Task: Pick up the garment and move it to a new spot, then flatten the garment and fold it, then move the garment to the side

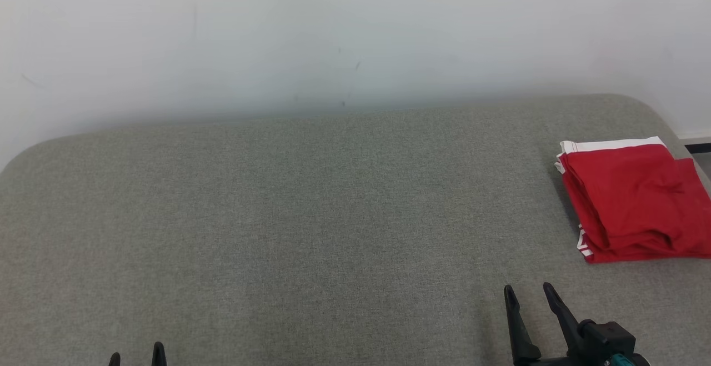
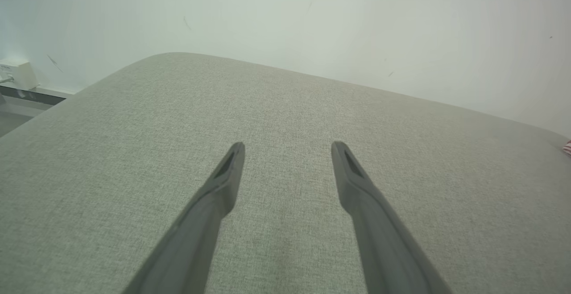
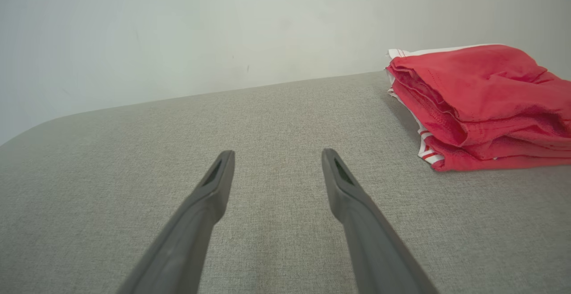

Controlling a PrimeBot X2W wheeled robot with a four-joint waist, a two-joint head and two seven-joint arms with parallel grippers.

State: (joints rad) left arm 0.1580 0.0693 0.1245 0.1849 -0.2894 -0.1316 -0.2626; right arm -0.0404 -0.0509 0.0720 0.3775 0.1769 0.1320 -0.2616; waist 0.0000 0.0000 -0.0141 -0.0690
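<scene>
The red garment (image 1: 633, 199) with white trim lies folded in a neat stack at the far right of the grey surface (image 1: 311, 216); the right wrist view has the garment (image 3: 482, 102) at its right side. My right gripper (image 1: 527, 289) stands open and empty at the lower right, in front of and left of the stack, apart from it; the right gripper (image 3: 276, 153) hovers over bare fabric. At the lower left, my left gripper (image 1: 136, 352) shows just its tips. In its wrist view the left gripper (image 2: 287, 144) is open, holding nothing.
A pale wall (image 1: 355, 33) rises directly behind the grey upholstered surface, whose back corners are rounded. A sliver of the garment (image 2: 567, 147) peeks in at the right edge of the left wrist view. A white box (image 2: 15, 74) sits off the surface's far left.
</scene>
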